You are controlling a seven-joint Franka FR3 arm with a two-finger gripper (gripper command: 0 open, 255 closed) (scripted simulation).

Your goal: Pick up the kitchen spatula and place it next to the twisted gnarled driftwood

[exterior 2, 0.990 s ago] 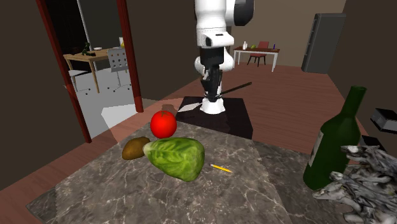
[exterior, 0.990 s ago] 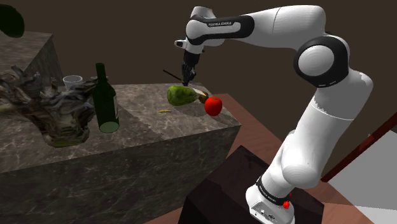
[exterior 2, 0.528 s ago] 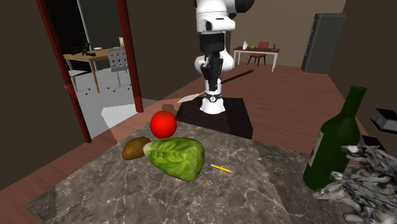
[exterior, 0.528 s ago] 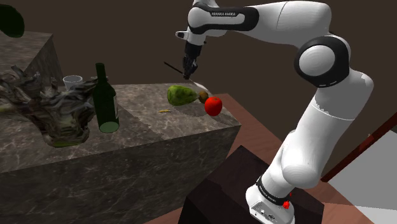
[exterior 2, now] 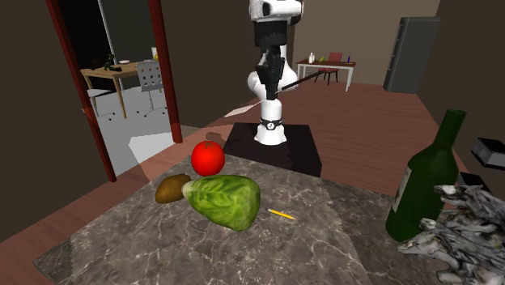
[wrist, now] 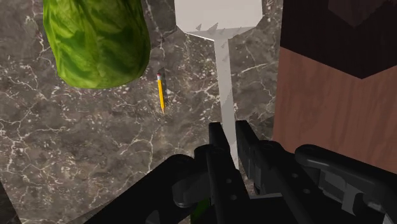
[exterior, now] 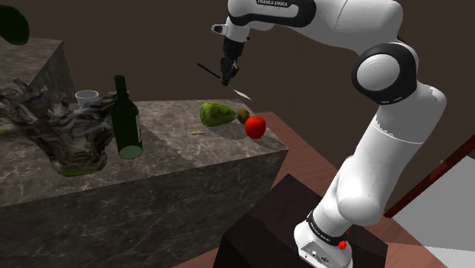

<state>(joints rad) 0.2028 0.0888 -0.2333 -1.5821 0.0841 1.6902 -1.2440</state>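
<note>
My gripper [exterior: 227, 76] hangs high above the marble counter [exterior: 198, 156], shut on the kitchen spatula [exterior: 239, 93]. The spatula has a thin dark handle and a pale flat blade, and it slants down toward the blade. In the second exterior view the gripper [exterior 2: 271, 77] holds the spatula [exterior 2: 240, 108] well above the counter's far edge. From the wrist, the fingers [wrist: 217, 139] clasp the pale shaft, and the blade [wrist: 218, 16] points away over the counter. The grey twisted driftwood [exterior: 53, 126] lies at the counter's far left in the shoulder view, far from the gripper. The driftwood [exterior 2: 461, 231] lies at the second exterior view's lower right.
A green bottle [exterior: 125, 122] stands beside the driftwood, with a glass [exterior: 87, 97] behind it. A lettuce [exterior: 217, 114], a kiwi [exterior: 243, 116], a red apple [exterior: 255, 126] and a yellow pencil [exterior: 197, 133] lie below the gripper. A raised stone block sits at the back left.
The gripper has risen straight up from low over the counter's edge behind the lettuce, carrying the spatula with it. Nothing on the counter has moved.
</note>
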